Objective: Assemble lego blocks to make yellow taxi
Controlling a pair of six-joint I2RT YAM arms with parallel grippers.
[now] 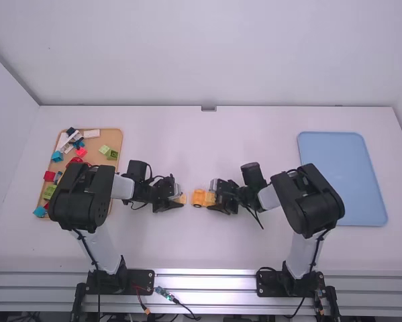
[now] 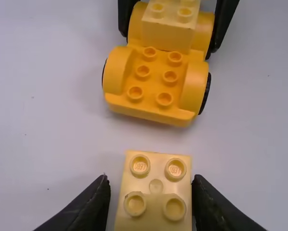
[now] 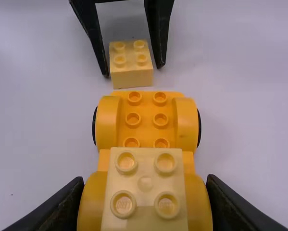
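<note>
Taxi base [image 3: 146, 129], one end inside right gripper [image 1: 213, 198]

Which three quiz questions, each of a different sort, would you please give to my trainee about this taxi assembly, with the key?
1. Which gripper grips the orange wheeled base?
2. True or false: the two pale yellow blocks are stacked one on the other.
3. How many studs show on top of the loose block between the fingers of the left gripper? A) two, B) four, C) six.

Key: 1. The right gripper. 2. False. 3. B.
</note>
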